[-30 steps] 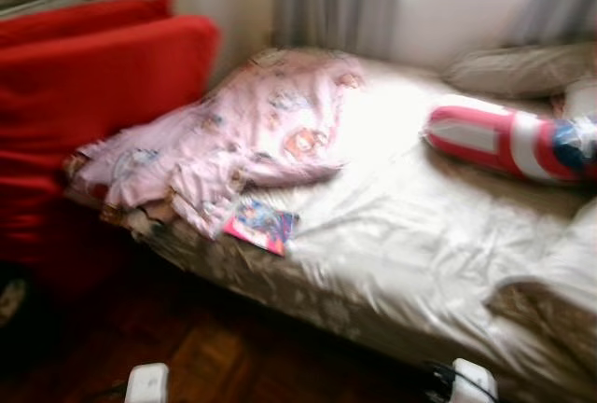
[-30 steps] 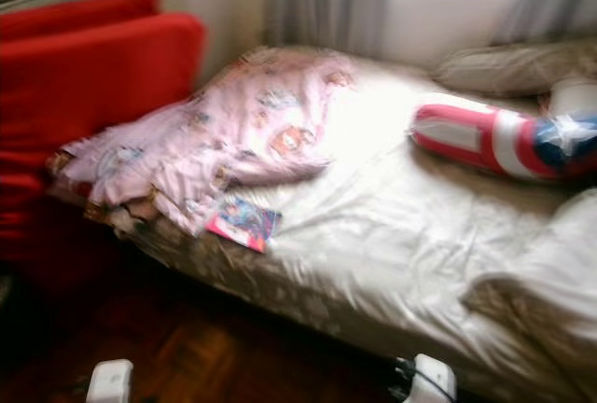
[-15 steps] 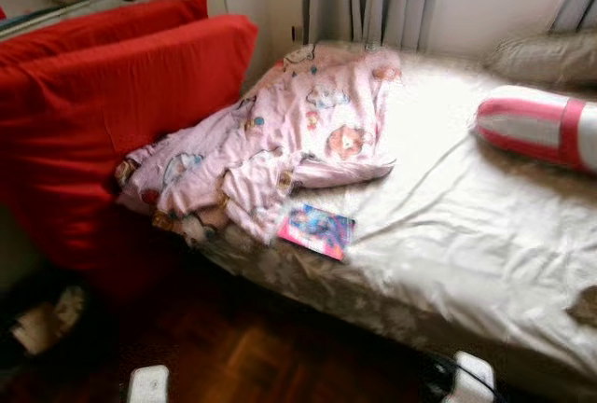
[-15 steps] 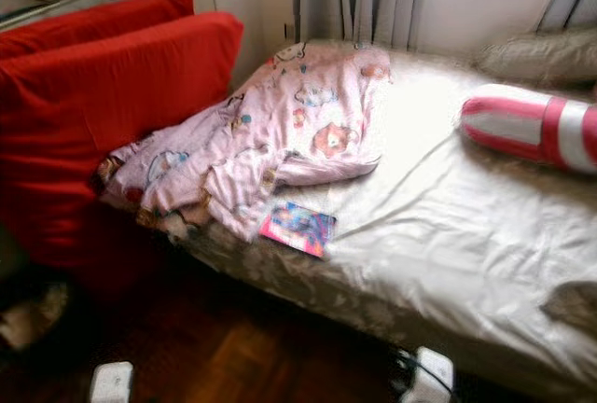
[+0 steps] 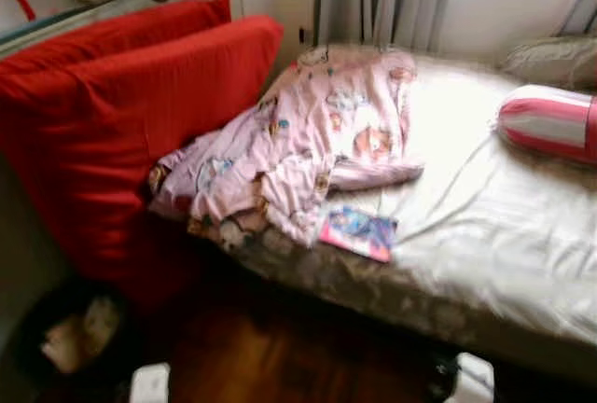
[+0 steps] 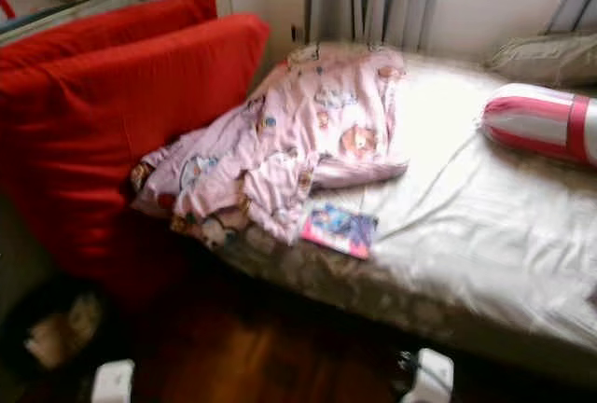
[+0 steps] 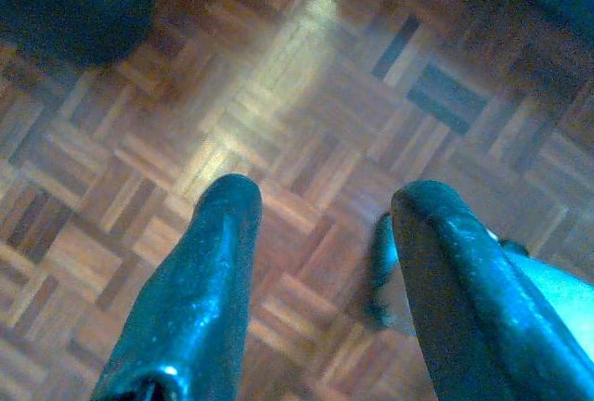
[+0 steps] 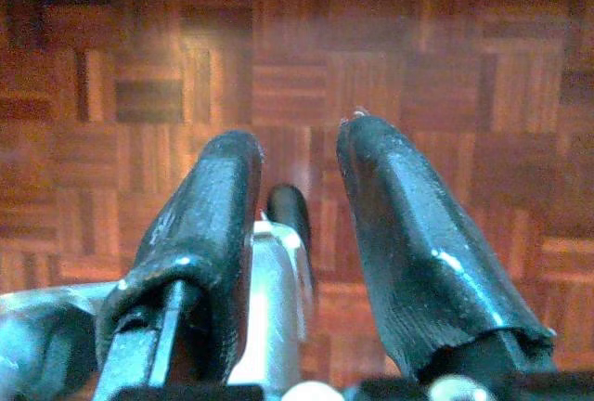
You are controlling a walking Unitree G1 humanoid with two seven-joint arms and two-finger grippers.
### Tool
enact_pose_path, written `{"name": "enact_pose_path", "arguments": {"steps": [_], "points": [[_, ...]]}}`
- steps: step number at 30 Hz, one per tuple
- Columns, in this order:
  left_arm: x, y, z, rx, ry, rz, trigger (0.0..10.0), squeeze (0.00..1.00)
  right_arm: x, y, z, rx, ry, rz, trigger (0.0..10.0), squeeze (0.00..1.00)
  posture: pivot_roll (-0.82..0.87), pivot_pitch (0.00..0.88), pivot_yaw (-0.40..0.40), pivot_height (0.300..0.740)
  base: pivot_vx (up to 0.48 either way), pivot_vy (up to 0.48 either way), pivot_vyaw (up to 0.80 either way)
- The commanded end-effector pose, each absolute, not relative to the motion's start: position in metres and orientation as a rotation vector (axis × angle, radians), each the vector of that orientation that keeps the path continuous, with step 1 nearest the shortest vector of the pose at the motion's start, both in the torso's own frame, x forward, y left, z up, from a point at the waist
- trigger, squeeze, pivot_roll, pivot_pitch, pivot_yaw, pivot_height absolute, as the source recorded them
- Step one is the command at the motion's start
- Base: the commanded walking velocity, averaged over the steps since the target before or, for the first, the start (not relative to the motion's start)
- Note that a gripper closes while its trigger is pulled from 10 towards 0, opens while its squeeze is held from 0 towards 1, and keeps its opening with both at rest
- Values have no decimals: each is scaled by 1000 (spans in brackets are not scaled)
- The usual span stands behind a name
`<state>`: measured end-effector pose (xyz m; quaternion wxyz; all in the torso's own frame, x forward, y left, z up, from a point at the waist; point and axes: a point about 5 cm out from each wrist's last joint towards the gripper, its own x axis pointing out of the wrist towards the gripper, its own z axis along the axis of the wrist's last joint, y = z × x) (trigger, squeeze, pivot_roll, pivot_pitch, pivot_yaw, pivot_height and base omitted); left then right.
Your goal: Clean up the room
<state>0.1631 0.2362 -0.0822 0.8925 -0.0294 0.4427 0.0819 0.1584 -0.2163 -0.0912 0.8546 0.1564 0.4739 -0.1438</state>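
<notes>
Bed (image 5: 522, 235) runs along the window wall, pale sheet rumpled. Pink printed blanket (image 5: 308, 146) lies crumpled over the bed's near left corner, part of it trailing off the edge toward the red cushions (image 5: 121, 114) stacked against the wall. Small colourful book (image 5: 358, 232) sits on the sheet just beside the blanket's lower hem, close to the mattress edge. Red-and-white striped bolster (image 5: 546, 123) lies further along the bed, well apart from the book; a beige pillow (image 5: 555, 58) sits behind it by the curtains (image 5: 382, 2).

On the parquet floor (image 5: 270, 356) at lower left, a dark rounded shape with something pale in it (image 5: 70, 338): possibly a basket or slippers, too blurred to tell.

Left gripper (image 7: 320, 234) hangs low over bare parquet, fingers spread well apart, nothing between them. Right gripper (image 8: 302, 197) likewise points at the floor, fingers parted by a narrower gap, holding nothing.

Progress, as a judgement: tidying looks barely begun. Nothing is in hand, blanket is unfolded, book is loose on the bed, the item on the floor untouched. Left to do: approach the bed, pick up the book, straighten or fold the blanket, deal with the thing on the floor. Both arms moving, held low in front for now.
</notes>
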Motion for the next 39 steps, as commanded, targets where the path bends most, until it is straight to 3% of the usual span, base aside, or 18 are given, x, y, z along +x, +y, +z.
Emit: {"name": "enact_pose_path", "arguments": {"steps": [1, 17, 39], "points": [[163, 241, -81, -47, 923, 178, 10000, 0, 168, -212, -88, 338, 967, -289, 10000, 0, 51, 0, -6, 740, 0, 0, 0], [163, 240, -81, -51, 920, 174, 10000, 0, 169, -212, -87, 336, 967, -281, 10000, 0, 61, 0, -14, 740, 0, 0, 0], [165, 238, -81, -80, 910, 176, 10000, 0, 170, -213, -87, 331, 971, -261, 10000, 0, 49, 0, -22, 740, 320, 0, 0]]}}
